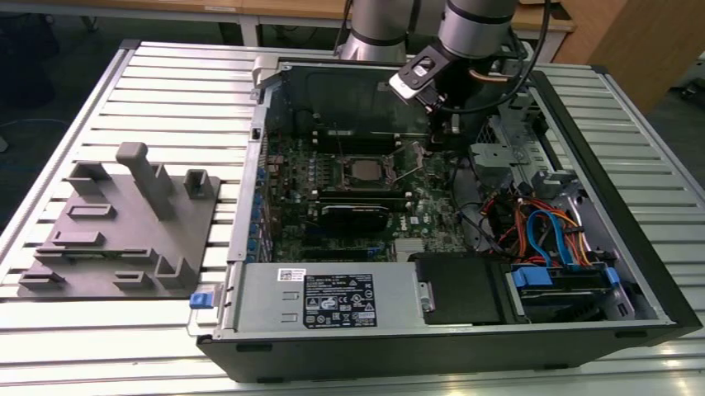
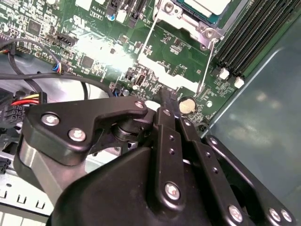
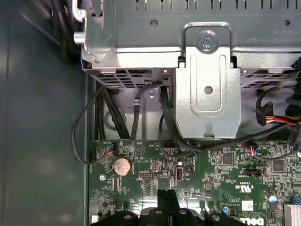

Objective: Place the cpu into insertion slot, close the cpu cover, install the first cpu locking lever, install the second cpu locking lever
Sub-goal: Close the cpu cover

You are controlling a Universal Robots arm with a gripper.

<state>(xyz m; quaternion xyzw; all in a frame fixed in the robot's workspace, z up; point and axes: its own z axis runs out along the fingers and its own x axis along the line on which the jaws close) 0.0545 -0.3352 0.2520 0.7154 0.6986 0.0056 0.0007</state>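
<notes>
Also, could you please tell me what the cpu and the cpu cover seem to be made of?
The cpu: probably metal-topped, dull pale grey with a soft sheen. The cpu cover: likely stamped sheet metal, bright silver, glinting at its edges in the second wrist view.

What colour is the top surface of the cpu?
Dull silver-grey. The cpu shows best in the exterior view.
</notes>
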